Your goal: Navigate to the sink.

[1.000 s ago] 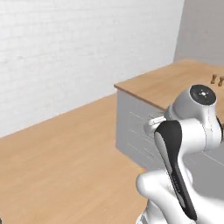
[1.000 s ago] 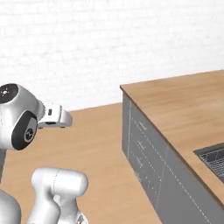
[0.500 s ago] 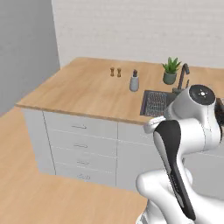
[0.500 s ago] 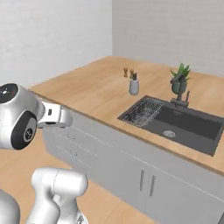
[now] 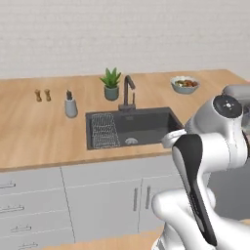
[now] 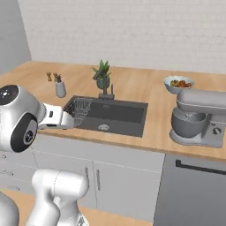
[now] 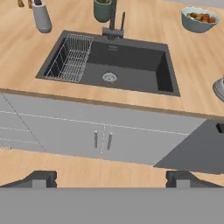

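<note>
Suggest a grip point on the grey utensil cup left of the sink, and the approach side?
Grip the utensil cup across its plain round body, coming from the counter's front edge. It stands upright with something sticking out of its top, which likely rules out a top-down grasp, and open counter lies before it. The sink is to its right.

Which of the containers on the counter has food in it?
The pale bowl right of the faucet, behind the sink, holds colourful food. The green pot holds a plant, and the grey holder at the left holds a dark utensil.
</note>
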You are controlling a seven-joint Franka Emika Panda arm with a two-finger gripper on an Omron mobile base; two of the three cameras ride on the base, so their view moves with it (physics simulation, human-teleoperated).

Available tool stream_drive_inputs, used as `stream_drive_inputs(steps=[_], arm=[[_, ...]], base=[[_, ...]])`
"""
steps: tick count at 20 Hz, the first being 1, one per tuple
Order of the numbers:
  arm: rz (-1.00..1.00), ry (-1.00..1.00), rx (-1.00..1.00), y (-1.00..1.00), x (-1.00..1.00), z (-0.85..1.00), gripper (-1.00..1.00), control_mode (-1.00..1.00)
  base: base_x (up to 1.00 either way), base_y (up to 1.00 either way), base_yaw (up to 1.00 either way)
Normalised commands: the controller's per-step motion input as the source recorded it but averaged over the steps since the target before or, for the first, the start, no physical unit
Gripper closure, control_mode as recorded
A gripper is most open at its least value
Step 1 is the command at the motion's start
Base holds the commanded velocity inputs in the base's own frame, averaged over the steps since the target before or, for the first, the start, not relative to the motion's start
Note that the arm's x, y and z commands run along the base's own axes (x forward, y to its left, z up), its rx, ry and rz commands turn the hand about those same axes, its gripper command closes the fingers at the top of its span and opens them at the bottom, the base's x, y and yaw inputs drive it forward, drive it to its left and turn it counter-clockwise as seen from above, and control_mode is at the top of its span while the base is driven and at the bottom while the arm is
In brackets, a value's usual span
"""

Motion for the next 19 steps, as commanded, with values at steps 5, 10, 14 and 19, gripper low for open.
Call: stream_drive_inputs(steps=[5, 10, 14, 19], arm=[[0.00, 0.00, 0.00, 0.00, 0.00, 0.00, -1.00, 1.00], [0.00, 0.00, 0.00, 0.00, 0.00, 0.00, -1.00, 1.00], [0.00, 0.00, 0.00, 0.00, 0.00, 0.00, -1.00, 1.00], [0.00, 0.00, 0.00, 0.00, 0.00, 0.00, -1.00, 1.00]], base=[[1.00, 0.00, -0.20], [1.00, 0.06, -0.15], [1.00, 0.00, -0.27], [1.00, 0.00, 0.06]])
